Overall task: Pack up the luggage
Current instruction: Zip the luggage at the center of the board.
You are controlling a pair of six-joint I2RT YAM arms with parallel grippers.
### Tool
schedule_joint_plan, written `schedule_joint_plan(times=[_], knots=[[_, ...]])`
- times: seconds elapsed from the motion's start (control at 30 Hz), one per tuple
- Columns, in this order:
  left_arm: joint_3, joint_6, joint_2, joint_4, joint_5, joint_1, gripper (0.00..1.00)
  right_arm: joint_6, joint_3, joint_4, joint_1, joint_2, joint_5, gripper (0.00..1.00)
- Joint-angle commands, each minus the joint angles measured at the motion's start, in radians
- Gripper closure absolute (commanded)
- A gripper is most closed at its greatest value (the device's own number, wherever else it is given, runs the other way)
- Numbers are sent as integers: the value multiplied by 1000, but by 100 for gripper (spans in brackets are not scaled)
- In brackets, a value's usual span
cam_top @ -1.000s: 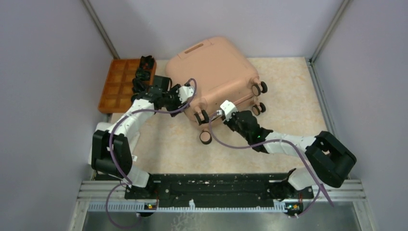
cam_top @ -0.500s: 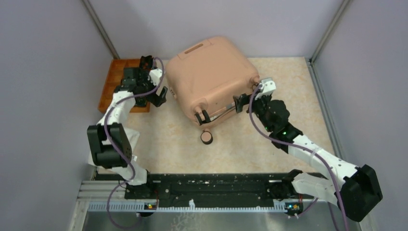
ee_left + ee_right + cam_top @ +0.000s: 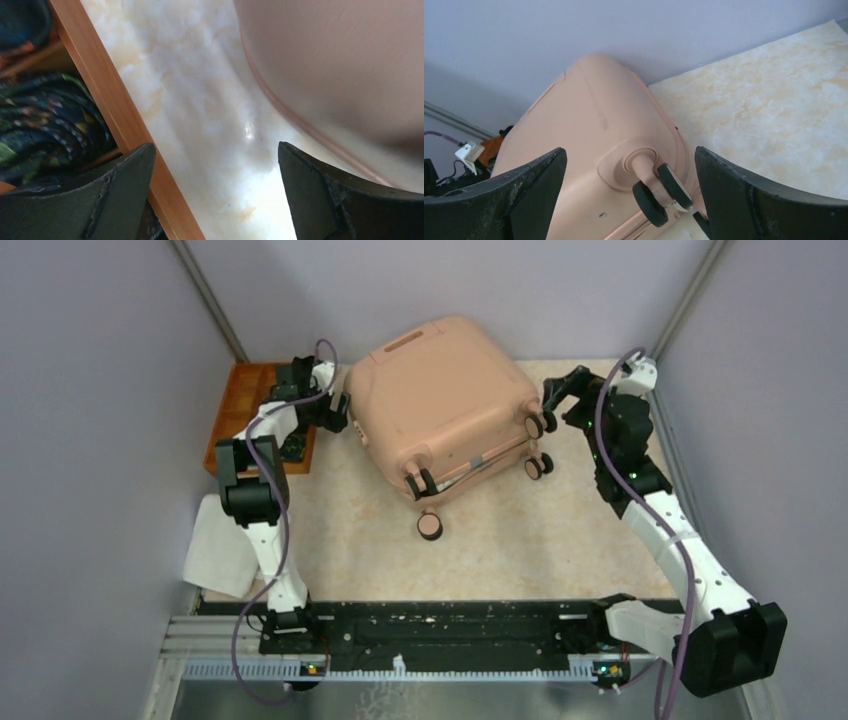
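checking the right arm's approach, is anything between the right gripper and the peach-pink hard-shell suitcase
Nothing visible: the open right gripper faces the wheeled end of the peach-pink hard-shell suitcase, with only marble-patterned tabletop between them.

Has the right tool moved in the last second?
Yes. The right tool swung rightward and farther back, toward the table's far right corner.

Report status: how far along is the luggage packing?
Done: luggage looks shut, flat on the table. In hand: nothing; left pincer and right pincer hang open either side of it. Left: dark fabric sits in the orange tray, and a round wheel sits at the luggage's near corner.
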Motion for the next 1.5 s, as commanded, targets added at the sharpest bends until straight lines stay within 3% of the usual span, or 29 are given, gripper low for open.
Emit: schedule_joint_plan(times=[0.0,0.13,0.27,0.43,0.53,0.63,0.83,0.97,1.13,1.23,1.33,1.4,1.47], knots=[[51,-58,9,172,159,6,3,54,104,-171,-28,77,-30,1],[54,-127,-8,242,385,5,8,48,78,-192,-32,93,-51,1],[38,-207,-43,282,508,-3,10,-13,27,-175,-9,26,-149,1],[1,-232,-114,306,569,-8,10,-71,-58,-186,272,-50,-189,1],[-18,-220,-153,293,578,-8,11,-45,-140,-114,501,-52,-75,1],[-49,-196,-184,256,571,-9,10,-59,-122,-93,614,27,-4,1],[-121,-41,-278,107,537,6,5,-152,188,-330,722,276,85,1],[-163,114,-338,-11,514,35,1,-145,260,-385,782,376,192,1],[-262,426,-402,-60,438,52,1,-123,287,-328,810,455,263,1],[-390,537,-449,68,389,36,1,-115,341,-345,822,524,315,1],[-565,639,-509,320,277,-25,1,-102,386,-377,836,569,405,2],[-680,694,-538,523,218,-69,1,-99,364,-340,836,562,431,9],[-760,762,-544,707,175,-121,1,-98,328,-276,837,534,441,22]])
